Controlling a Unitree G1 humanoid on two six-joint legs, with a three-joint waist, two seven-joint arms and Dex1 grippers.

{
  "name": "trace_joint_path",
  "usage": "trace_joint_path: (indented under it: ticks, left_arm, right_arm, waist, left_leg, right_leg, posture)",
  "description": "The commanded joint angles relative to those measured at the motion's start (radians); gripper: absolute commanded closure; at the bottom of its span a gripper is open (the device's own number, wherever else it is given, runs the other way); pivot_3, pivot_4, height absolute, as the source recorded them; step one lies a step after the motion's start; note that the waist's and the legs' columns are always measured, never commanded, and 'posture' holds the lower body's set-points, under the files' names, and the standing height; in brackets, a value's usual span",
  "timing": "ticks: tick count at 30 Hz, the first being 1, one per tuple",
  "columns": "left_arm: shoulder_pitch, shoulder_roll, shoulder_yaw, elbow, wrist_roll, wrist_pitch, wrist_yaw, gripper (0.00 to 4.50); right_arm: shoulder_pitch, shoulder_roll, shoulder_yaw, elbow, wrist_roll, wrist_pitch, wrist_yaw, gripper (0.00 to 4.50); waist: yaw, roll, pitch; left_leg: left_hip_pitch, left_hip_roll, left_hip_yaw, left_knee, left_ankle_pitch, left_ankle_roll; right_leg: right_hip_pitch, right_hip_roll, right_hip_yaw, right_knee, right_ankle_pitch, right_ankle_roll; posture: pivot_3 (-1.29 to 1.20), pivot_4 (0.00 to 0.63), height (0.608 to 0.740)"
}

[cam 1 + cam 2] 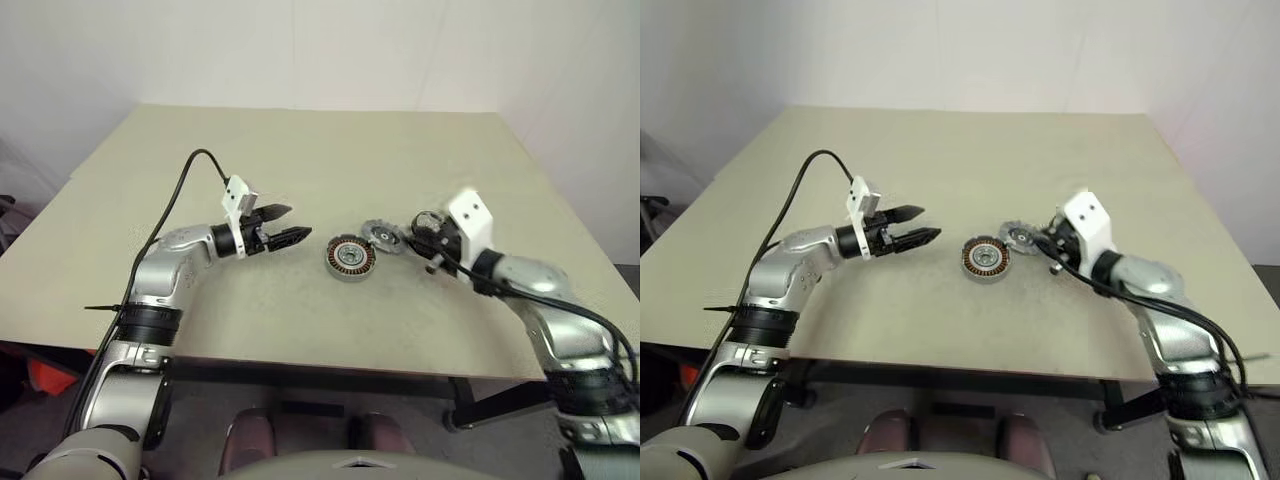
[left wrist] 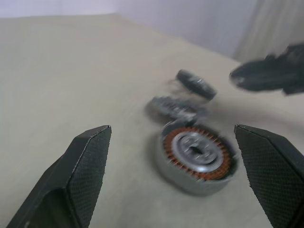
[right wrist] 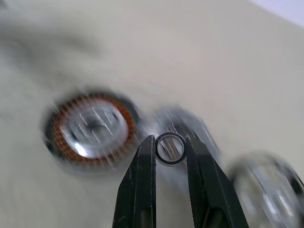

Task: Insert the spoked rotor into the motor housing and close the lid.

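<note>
The motor housing (image 1: pixel 350 257), a squat silver ring with copper windings, lies on the table's middle. Just right of it lies a flat grey toothed disc (image 1: pixel 382 236). A third round part with a dark rim (image 2: pixel 195 84) sits beyond that disc, blurred. Which of these two is the spoked rotor and which the lid, I cannot tell. My right gripper (image 3: pixel 170 143) hovers over the toothed disc, shut on a small ring (image 3: pixel 170 148). My left gripper (image 1: pixel 285 228) is open, level, a little left of the housing and pointing at it.
The tan table (image 1: pixel 300 150) has free room behind and to both sides of the parts. Its front edge (image 1: pixel 320 365) runs close below the arms. A black cable (image 1: pixel 185 175) loops up from the left wrist.
</note>
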Motion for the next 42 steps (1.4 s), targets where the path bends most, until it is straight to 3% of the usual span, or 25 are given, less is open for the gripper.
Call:
trace_joint_path:
  ticks: [1, 19, 42]
  left_arm:
    - [-0.017, 0.024, 0.024, 0.003, 0.009, -0.044, 0.006, 0.11]
    - [0.020, 0.045, 0.048, -0.033, 0.006, -0.053, 0.049, 0.11]
    - [-0.001, 0.043, 0.041, 0.006, 0.019, -0.082, 0.048, 0.11]
  right_arm:
    - [-0.063, 0.034, 0.058, 0.057, -0.033, -0.008, -0.006, 3.89]
    - [-0.112, 0.187, 0.165, 0.226, -0.101, -0.044, -0.027, 3.89]
    - [-0.072, 0.178, 0.178, 0.191, -0.119, -0.030, -0.031, 3.89]
  waist:
    - [0.004, 0.000, 0.000]
    - [0.001, 0.000, 0.000]
    - [0.001, 0.000, 0.000]
  left_leg:
    - [0.000, 0.000, 0.000, 0.000, 0.000, 0.000]
    - [-0.001, 0.000, 0.000, 0.001, 0.001, -0.001]
    - [0.000, 0.000, 0.000, 0.001, 0.001, -0.001]
  right_leg:
    - [0.000, 0.000, 0.000, 0.000, 0.000, 0.000]
    - [0.000, -0.001, -0.002, 0.000, 0.000, 0.000]
    - [0.000, -0.001, -0.001, 0.000, 0.000, 0.000]
  posture:
    - [0.00, 0.000, 0.740]
    - [0.00, 0.000, 0.740]
    - [0.00, 0.000, 0.740]
